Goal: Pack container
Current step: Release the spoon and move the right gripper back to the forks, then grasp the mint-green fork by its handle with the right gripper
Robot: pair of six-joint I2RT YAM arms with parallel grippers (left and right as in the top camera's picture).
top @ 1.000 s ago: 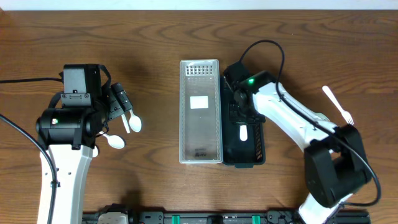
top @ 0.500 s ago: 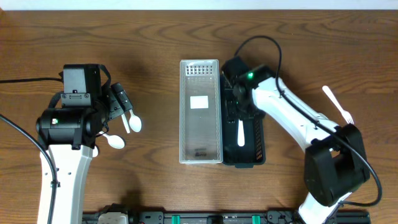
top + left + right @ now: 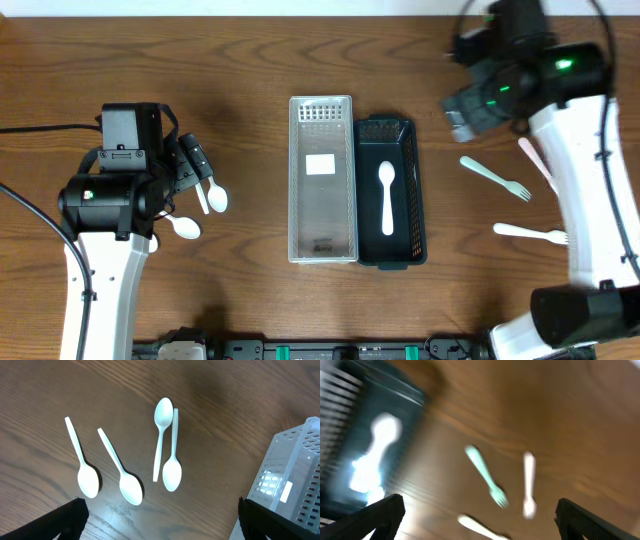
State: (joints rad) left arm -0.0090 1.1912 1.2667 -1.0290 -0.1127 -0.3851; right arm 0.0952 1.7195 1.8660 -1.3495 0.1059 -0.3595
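Lying lengthwise in the dark slotted plastic basket, a single white plastic spoon has its bowl toward the far end and is the only thing inside. The basket sits at the middle of the wooden table, its long side touching the clear perforated rectangular tray on its left. The tray carries a white square label on its floor and a small dark mark near its close end; no cutlery is in it.

The right gripper hangs high over the table's far right, well apart from the basket. Its wrist view is blurred, but the two fingers stand wide apart with nothing between them. Below it on the wood lie a mint-green plastic fork and a white plastic fork; a pale third fork is partly hidden by the arm.

The left gripper is spread wide and empty above the left side of the table. Under it lie four loose white plastic spoons, two of them side by side and touching, all well apart from both containers.
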